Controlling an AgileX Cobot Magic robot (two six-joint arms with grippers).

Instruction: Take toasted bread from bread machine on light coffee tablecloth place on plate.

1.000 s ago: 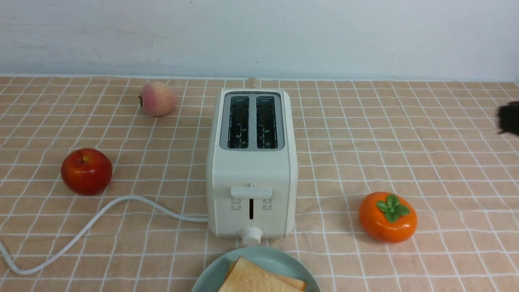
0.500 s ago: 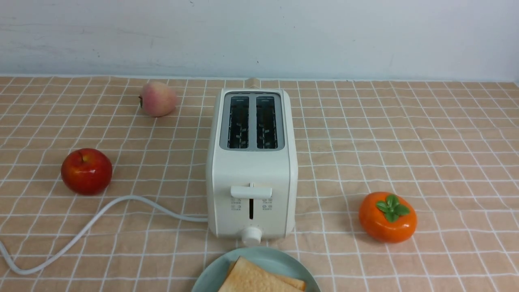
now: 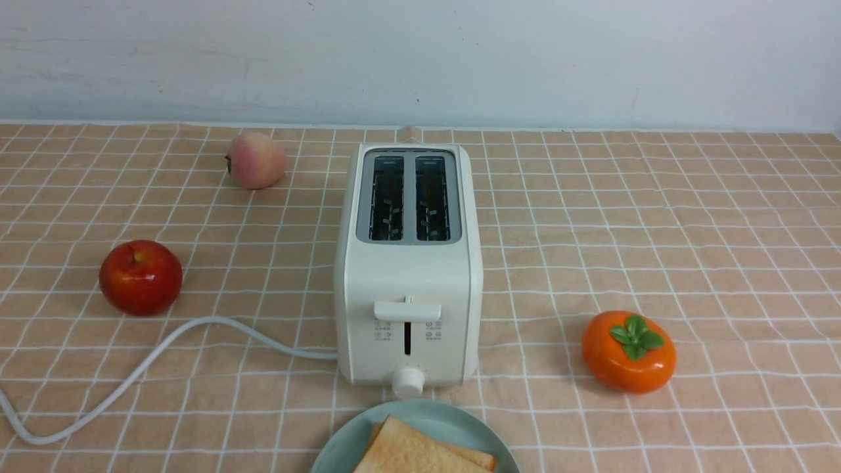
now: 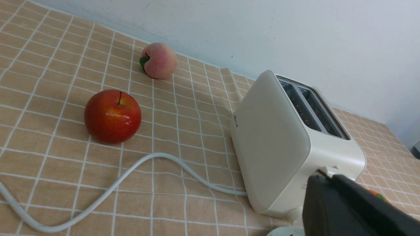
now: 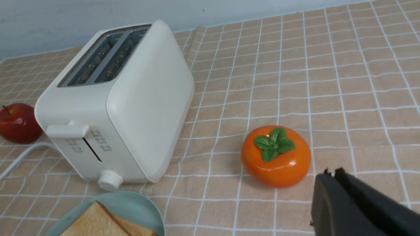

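Toasted bread (image 3: 420,453) is lying stacked on the plate (image 3: 348,443), at the near edge of the scene.

The plate is sitting just in front of the bread machine (image 3: 409,276), whose two slots are showing empty and whose round knob is nearly meeting the plate's far rim; the frame is cutting off the near part of plate and slices. Everything is resting on the light coffee tablecloth (image 3: 690,230) covering the surface. A white cord (image 3: 164,348) is trailing left from the machine, passing near a red apple (image 3: 140,276), with a peach (image 3: 255,160) farther back. An orange persimmon (image 3: 628,351) is sitting to the right. Nothing is crowding the plate. The left gripper (image 4: 323,175) and right gripper (image 5: 331,173) are showing only as dark tips, fingers clenched and holding nothing.
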